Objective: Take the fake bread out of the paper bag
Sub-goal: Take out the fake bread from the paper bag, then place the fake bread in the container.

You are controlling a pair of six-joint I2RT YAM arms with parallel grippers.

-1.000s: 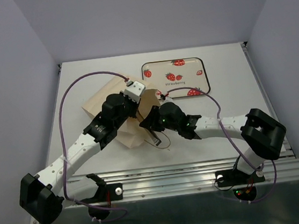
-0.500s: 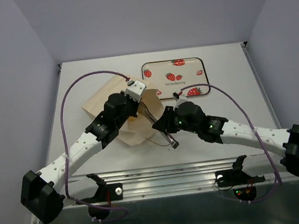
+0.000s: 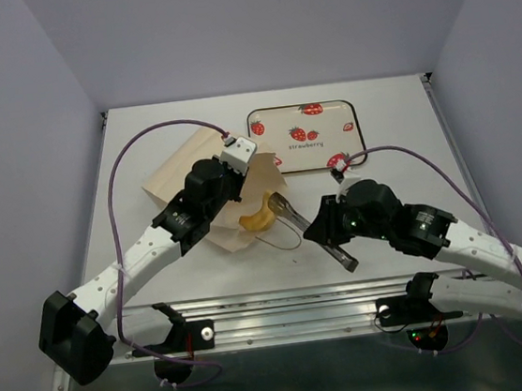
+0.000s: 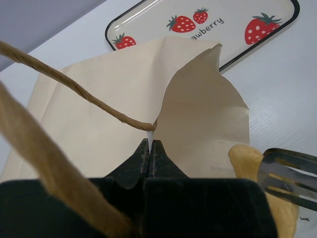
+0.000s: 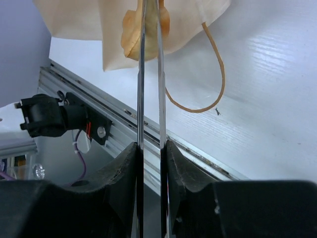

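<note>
Paper bag (image 3: 189,187) lies on its side on the white table (image 3: 408,160), left of centre, mouth facing right toward the right arm. Left gripper (image 3: 241,165) sits at the upper lip of the mouth. In the left wrist view, its fingers (image 4: 150,148) are pressed together on the paper bag (image 4: 99,114) edge, pinching the paper so the mouth stands open. A tan string handle (image 4: 74,87) runs across that view, just above the pinch point.

1 croissant (image 3: 257,218), glossy golden-orange, is at the bag mouth, partly out. Right gripper (image 3: 308,233) holds metal tongs, which grip it by the right end. In the right wrist view, the 2 long thin arms of the tongs stand nearly parallel with only a narrow gap, clamped on the croissant (image 5: 130,34), with bag paper (image 5: 79,20) right behind it. In the left wrist view, the croissant (image 4: 245,158) and 1 metal tip (image 4: 290,171) of the tongs show at the lower right.

The other bread pieces are not visible in any view.

A second string handle loop (image 3: 280,240) lies loose on the table just in front of the bag mouth, seen also from the right wrist (image 5: 218,64). The strawberry-patterned tray (image 3: 328,117) sits behind the bag mouth, its near-left corner close to the bag. Whether they touch, cannot tell. The aluminium rail (image 3: 302,304) runs along the near table edge.
</note>
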